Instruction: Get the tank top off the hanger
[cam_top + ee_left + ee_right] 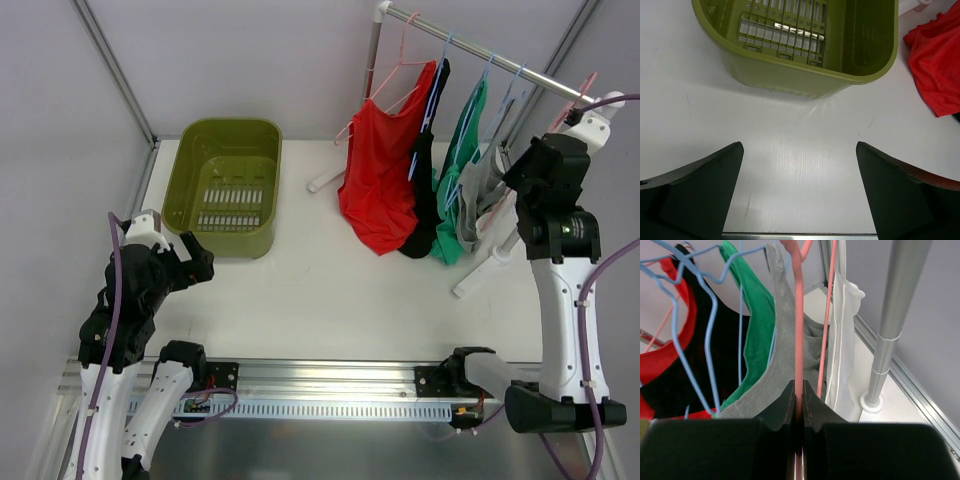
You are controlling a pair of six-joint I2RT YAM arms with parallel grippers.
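I note an olive-green slotted basket (222,235) standing upright on the white table (330,290), well apart from the metal clothes rail (470,47) at rear right.

From above, a black wrist housing (548,180) partly hides the right gripper (799,392) and the white fabric tank top (842,340). The pink plastic hanger (798,330) and the olive-green plastic basket (790,75) are cut off at the top edges.

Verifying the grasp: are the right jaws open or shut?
Shut: the right gripper has its jaws pinched on the pink hanger wire.
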